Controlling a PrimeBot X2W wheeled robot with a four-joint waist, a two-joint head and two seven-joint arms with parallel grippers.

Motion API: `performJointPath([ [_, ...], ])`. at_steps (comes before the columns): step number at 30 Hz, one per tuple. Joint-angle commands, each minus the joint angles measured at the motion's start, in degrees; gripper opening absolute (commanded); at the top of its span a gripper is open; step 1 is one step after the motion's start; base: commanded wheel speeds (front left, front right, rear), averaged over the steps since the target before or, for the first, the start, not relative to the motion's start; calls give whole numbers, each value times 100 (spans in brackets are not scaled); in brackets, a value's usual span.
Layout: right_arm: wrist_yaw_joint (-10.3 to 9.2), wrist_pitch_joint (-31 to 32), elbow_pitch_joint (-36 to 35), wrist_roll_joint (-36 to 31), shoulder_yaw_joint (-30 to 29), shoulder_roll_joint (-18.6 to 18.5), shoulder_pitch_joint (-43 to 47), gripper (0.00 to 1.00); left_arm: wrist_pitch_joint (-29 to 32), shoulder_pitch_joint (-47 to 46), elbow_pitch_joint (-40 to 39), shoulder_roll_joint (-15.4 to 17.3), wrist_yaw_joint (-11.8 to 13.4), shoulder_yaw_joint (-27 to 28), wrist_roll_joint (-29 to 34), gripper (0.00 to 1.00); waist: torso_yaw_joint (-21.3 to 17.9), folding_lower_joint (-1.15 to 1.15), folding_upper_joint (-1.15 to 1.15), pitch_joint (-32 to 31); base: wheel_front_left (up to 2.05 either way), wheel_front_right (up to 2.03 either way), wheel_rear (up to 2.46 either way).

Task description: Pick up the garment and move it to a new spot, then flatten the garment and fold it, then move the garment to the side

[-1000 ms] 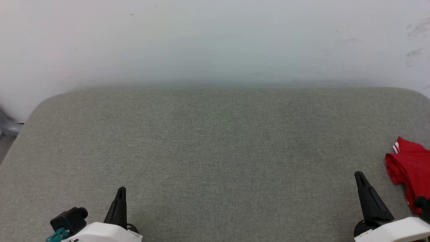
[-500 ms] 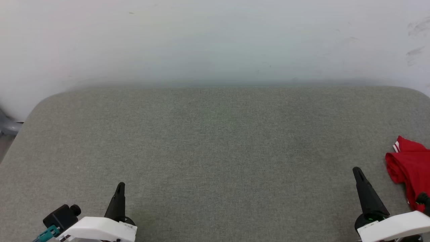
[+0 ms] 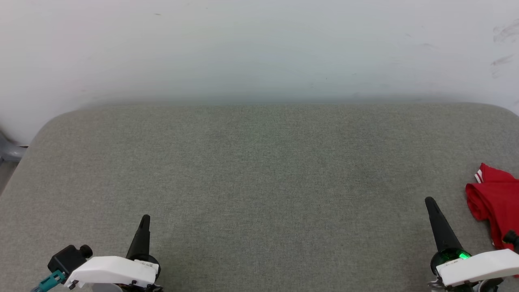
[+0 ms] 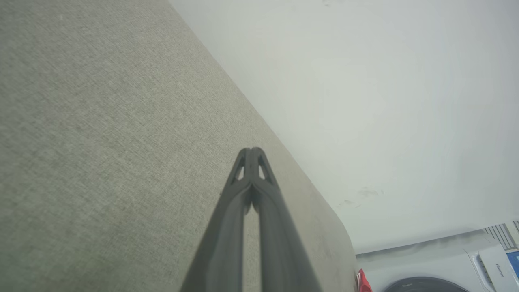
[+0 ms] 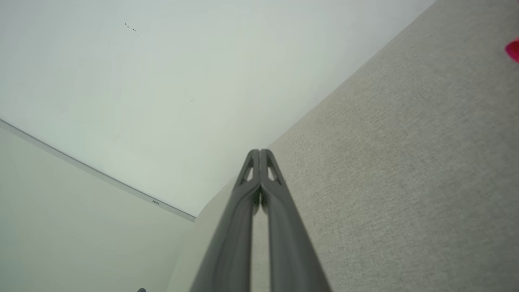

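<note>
At the far left edge of the head view, a grey curved piece of furniture point(image 3: 7, 151) stands beside the padded surface point(image 3: 259, 162), just past its rounded far-left corner. The surface is covered in grey-green woven fabric and runs wide from left to right, with a pale wall point(image 3: 259, 48) rising directly behind its far edge. At the near left, the left gripper point(image 3: 144, 220) points away from the robot over the fabric. Its two dark fingers are pressed together from tip to tip with nothing between them. A black block point(image 3: 68, 258) with a teal plug sits on the left side of its white wrist. Bare fabric stretches across the middle to the near right, where the right gripper point(image 3: 428, 201) points the same way, leaning slightly left. Its fingers are also pressed together on nothing, and a green light point(image 3: 457, 255) glows at their base. Just right of it, but apart from it, the garment point(image 3: 492, 198) lies bunched on the surface against the right edge of the view. It is red cloth with a strip of white-and-red trim at its far corner. Only bare fabric separates it from the fingers. In the left wrist view, a white washing machine point(image 4: 438, 263) stands beyond the surface's end, and what lies behind its dark door cannot be told.
</note>
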Motion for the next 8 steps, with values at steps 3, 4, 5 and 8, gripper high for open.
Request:
performJointPath([
  [3,-1,-14,43,301,4,-48,-180,0,72,-158,-38,-6,-64,58,-252,0,-1,0,0,6,0,0,0],
  [4,-1,-12,67,371,4,-49,-196,0,92,-167,-36,-11,-64,68,-311,0,-1,0,0,7,0,0,0],
  [5,-1,-10,91,437,4,-49,-210,0,103,-177,-33,-15,-67,76,-368,0,-1,0,0,9,0,0,0],
  [8,-1,-4,160,630,3,-50,-251,0,153,-201,-25,-27,-82,103,-543,0,-2,0,0,15,0,0,0],
])
